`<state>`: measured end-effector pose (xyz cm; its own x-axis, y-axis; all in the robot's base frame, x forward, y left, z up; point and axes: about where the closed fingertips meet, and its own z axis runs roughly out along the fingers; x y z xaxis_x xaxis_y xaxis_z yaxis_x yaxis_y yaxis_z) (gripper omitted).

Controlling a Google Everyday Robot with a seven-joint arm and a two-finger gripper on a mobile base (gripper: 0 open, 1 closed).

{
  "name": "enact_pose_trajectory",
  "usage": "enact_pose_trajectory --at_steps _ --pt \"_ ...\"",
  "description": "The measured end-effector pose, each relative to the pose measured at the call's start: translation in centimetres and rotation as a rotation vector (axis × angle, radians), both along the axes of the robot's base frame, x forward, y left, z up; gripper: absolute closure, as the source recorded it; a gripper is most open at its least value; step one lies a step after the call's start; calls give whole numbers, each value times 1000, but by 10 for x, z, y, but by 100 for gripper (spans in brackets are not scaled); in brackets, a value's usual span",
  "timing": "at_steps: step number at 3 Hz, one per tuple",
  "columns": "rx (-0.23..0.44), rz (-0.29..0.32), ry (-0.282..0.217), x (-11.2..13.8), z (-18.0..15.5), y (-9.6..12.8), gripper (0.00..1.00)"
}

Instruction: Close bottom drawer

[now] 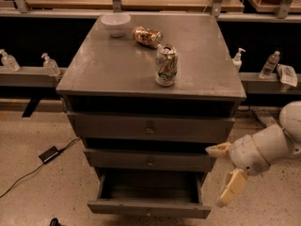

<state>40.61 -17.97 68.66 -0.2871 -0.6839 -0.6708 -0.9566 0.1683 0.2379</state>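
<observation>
The grey cabinet has three drawers. The bottom drawer is pulled out, with its empty inside showing and its small knob at the lower edge of the view. The middle drawer and top drawer above it are nearly shut. My gripper is open and empty. It hangs to the right of the cabinet, level with the middle and bottom drawers. Its cream fingers are apart from the bottom drawer's right front corner.
On the cabinet top stand an upright soda can, a crushed can lying on its side and a white bowl. A black adapter and cable lie on the floor at the left. Bottles stand on ledges on both sides.
</observation>
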Motion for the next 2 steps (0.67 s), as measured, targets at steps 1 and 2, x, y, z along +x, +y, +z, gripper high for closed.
enact_pose_trajectory --at_steps 1,2 --pt "183 -9 82 -22 -71 19 0" --pt "352 -72 149 -43 -141 33 0"
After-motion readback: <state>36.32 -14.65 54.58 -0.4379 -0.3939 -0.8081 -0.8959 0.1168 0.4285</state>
